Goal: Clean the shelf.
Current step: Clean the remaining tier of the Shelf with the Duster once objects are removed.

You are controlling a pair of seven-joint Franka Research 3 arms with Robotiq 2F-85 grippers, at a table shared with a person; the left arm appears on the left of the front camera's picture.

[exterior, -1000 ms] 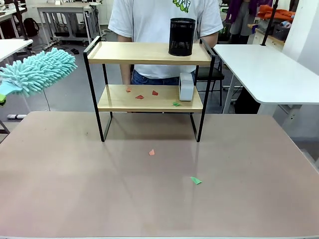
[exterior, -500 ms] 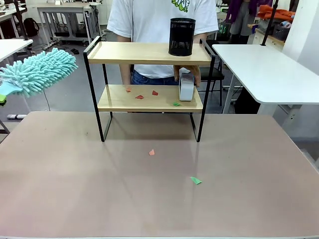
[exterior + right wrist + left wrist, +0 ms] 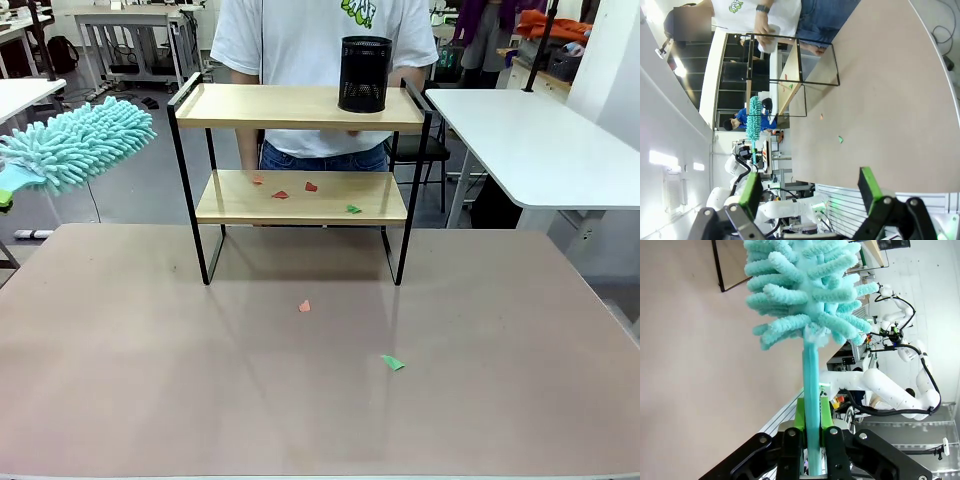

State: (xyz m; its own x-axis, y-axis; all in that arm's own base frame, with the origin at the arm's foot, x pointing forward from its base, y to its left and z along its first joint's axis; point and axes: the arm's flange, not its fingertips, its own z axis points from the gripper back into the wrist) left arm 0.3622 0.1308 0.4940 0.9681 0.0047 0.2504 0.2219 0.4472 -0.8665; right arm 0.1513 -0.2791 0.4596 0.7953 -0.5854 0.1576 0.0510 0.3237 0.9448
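At the far left, the duster (image 3: 75, 143) hangs in the air beyond the tabletop's (image 3: 150, 380) left edge. Its fluffy teal head points right and slightly up, toward the shelf (image 3: 270, 105). The left tool (image 3: 812, 416) is clamped narrow on the duster's flat handle, green pads on either side of it.

The shelf stands at the middle of the tabletop's far side, well apart from the duster head and to its right. Its long axis runs left to right, and its open front faces the robot. The duster head sits roughly level with the gap between the two boards, so a sweep to the right along that axis looks like the natural approach, and the left arm is the nearer one.

On the lower board (image 3: 230, 210) lie red paper scraps (image 3: 281, 194) and a green scrap (image 3: 353, 209). A black mesh cup (image 3: 364, 73) stands toward the right end of the top board. A person (image 3: 320, 30) stands just behind the shelf.

The right tool (image 3: 809, 186) is spread wide and holds nothing, with the shelf far ahead of it.
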